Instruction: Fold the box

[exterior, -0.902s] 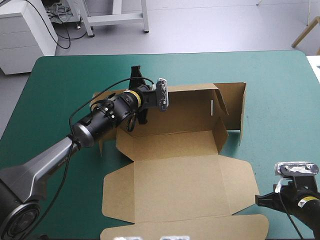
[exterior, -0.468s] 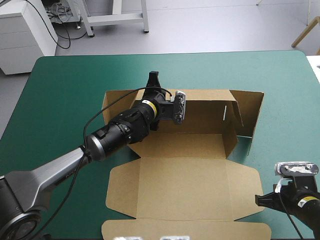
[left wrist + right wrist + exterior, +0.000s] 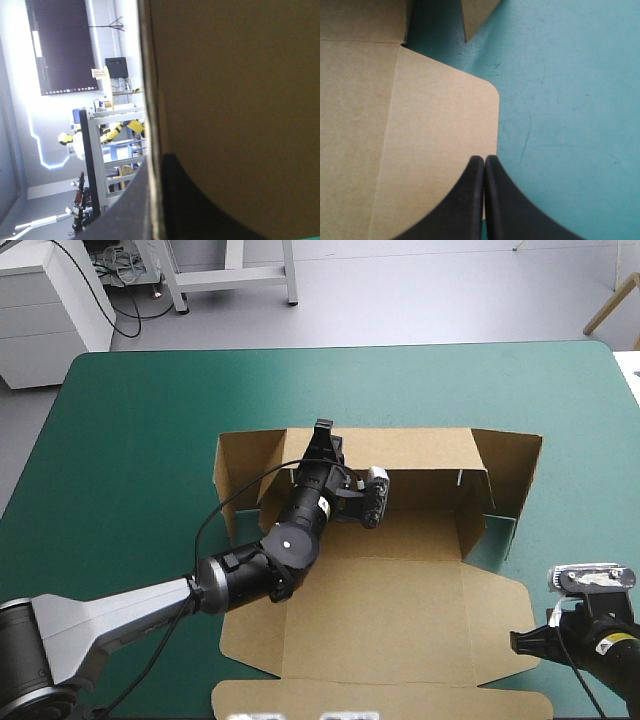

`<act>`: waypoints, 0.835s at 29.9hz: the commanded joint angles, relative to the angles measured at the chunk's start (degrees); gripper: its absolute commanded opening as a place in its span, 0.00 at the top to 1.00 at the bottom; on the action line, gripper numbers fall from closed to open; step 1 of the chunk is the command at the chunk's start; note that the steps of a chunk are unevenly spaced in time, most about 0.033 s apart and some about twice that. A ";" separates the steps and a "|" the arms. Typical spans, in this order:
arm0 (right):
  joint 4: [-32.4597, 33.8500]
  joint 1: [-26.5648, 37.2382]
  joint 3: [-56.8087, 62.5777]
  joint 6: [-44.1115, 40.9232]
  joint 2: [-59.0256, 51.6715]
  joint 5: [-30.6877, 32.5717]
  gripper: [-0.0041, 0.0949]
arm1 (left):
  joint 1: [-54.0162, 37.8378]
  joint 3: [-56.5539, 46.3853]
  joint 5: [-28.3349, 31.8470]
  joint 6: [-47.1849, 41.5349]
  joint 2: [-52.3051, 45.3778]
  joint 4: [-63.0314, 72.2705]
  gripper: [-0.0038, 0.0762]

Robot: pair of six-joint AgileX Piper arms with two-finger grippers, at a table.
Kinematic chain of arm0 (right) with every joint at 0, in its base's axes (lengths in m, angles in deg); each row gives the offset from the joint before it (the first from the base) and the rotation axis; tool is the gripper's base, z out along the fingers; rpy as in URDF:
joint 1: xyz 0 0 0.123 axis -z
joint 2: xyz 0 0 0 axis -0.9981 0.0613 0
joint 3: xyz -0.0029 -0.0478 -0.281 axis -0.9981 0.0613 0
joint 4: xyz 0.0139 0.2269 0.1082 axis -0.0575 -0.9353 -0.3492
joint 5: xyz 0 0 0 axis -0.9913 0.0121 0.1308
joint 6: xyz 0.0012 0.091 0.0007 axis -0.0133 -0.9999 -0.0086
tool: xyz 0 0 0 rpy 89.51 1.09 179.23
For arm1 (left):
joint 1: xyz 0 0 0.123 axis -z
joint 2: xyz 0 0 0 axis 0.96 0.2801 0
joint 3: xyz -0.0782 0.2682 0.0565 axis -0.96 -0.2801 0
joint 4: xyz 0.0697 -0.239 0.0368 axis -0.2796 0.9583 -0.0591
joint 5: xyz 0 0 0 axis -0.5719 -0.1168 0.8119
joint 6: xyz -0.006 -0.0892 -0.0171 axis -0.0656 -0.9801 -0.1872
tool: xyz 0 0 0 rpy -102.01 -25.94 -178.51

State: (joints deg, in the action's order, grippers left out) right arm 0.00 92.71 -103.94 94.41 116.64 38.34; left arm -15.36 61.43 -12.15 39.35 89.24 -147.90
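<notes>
WORKTOP, MID-FOLD: The brown box (image 3: 400, 610) lies at the centre of the teal-green worktop (image 3: 130, 410), with its back wall (image 3: 420, 450) raised and its lid flat toward the near edge. The left gripper (image 3: 322, 437) has its fingers clamped on the wall's top edge. The right gripper (image 3: 527, 640), fingers together and empty, hovers at the lid's right flap (image 3: 445, 125). Done well, the step calls for an upright wall, held without twisting.
</notes>
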 commanded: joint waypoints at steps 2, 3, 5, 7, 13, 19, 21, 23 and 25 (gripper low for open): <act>-0.19 0.28 -1.41 1.53 0.34 -2.71 0.98 | 2.13 -1.10 -2.81 -7.63 -2.47 -7.55 0.96; -0.19 0.28 -1.41 1.53 0.34 -2.71 0.98 | 2.13 -1.23 -3.24 -8.01 -2.47 -7.43 0.96; -0.19 0.28 -1.41 1.63 0.34 -2.71 0.98 | 2.20 -1.23 -4.29 -8.49 -2.47 -7.43 0.96; -0.19 0.28 -1.41 1.90 0.34 -2.71 0.98 | 2.20 -1.23 -5.14 -8.62 -2.47 -7.43 0.96; -0.19 0.28 -1.41 1.90 0.34 -2.71 0.88 | 2.20 -1.23 -5.38 -8.62 -2.47 -7.43 0.96; -0.12 0.28 -1.41 1.90 0.34 -2.71 0.59 | 2.20 -1.23 -5.38 -8.62 -2.47 -7.43 0.96; -0.12 0.28 -1.41 1.90 0.34 -2.71 0.46 | 2.20 -1.23 -4.92 -8.62 -2.47 -7.43 0.96; -0.12 0.28 -1.41 1.90 0.34 -2.71 0.35 | 2.20 -1.23 -4.78 -8.62 -2.47 -7.43 0.96; -0.12 0.28 -1.41 1.90 0.34 -2.71 0.27 | 2.20 -1.23 -4.36 -8.83 -2.47 -7.43 0.96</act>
State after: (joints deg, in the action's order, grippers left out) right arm 0.05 92.71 -103.94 95.71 116.64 38.34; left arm -13.82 58.92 -15.97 31.48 89.20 -152.67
